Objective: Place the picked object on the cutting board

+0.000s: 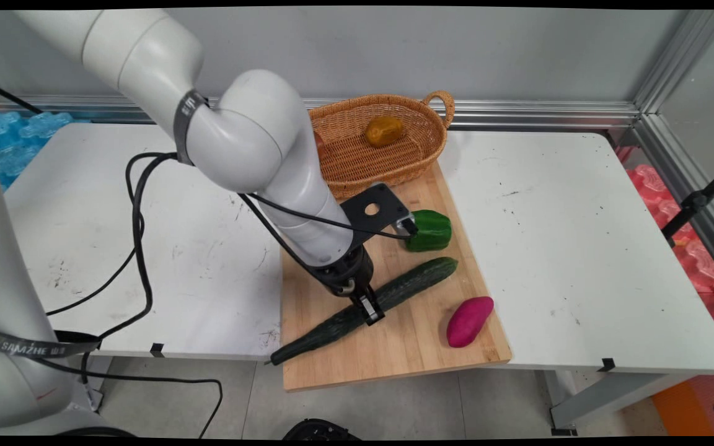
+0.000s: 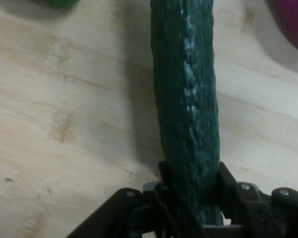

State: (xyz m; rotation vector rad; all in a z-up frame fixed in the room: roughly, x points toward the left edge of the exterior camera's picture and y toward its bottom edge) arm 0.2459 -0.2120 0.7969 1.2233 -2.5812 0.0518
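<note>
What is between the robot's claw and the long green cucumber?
Nothing visible. The gripper is already down on the cucumber, with a finger on each side of it, on the wooden board.

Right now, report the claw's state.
Claw: closed on the cucumber, fingers pressed against both its sides, on the wooden board.

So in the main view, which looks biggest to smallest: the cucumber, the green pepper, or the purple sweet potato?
1. cucumber, clearly the longest
2. purple sweet potato and green pepper look about alike; the hand's mount hides part of the pepper, so no ranking between them.
</note>
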